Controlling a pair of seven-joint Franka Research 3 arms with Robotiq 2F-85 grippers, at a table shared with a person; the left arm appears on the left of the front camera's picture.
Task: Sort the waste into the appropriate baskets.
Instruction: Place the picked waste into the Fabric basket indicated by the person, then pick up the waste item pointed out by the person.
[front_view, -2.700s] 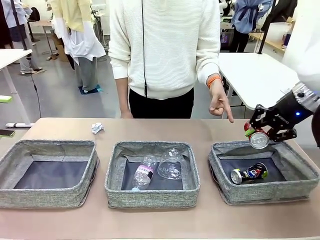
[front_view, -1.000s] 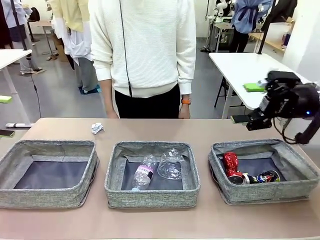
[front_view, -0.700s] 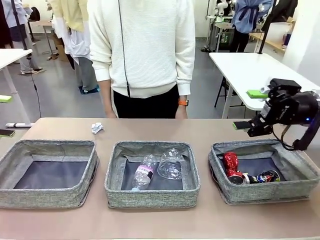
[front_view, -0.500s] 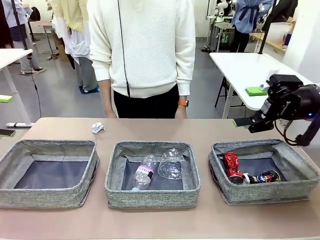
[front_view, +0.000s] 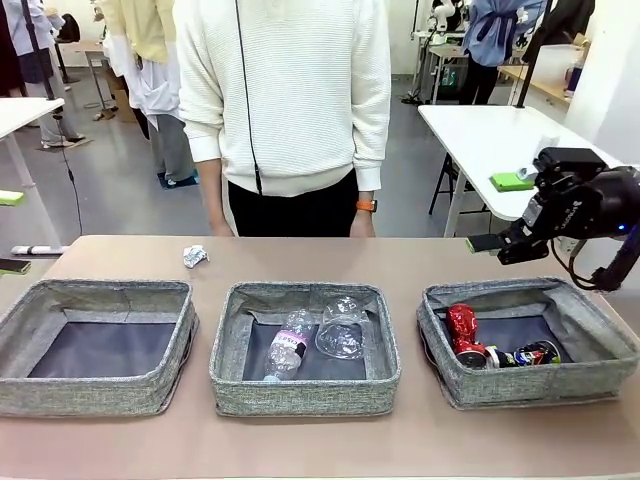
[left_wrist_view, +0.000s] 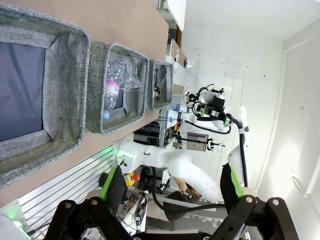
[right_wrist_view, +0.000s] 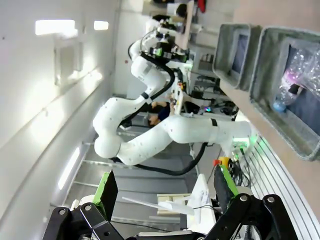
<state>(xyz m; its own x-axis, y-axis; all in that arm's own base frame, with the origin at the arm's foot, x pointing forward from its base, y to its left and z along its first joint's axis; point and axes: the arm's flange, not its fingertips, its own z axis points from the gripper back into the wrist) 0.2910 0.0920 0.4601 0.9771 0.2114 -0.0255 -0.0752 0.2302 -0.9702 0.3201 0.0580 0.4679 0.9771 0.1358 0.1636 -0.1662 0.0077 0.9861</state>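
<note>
Above the right basket (front_view: 600, 325), where both crushed cans (front_view: 490, 345) lie, the right gripper (front_view: 500, 215) hangs with fingers spread wide, empty. Across the tabletop (front_view: 320, 440), the paper ball (front_view: 194, 256) is light enough to skid from a careless pinch.

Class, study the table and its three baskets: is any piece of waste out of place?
Yes. The small crumpled white paper ball lies loose on the table, behind the left basket, which holds nothing. The bottle and cup share the middle basket; both cans lie in the right basket.
</note>
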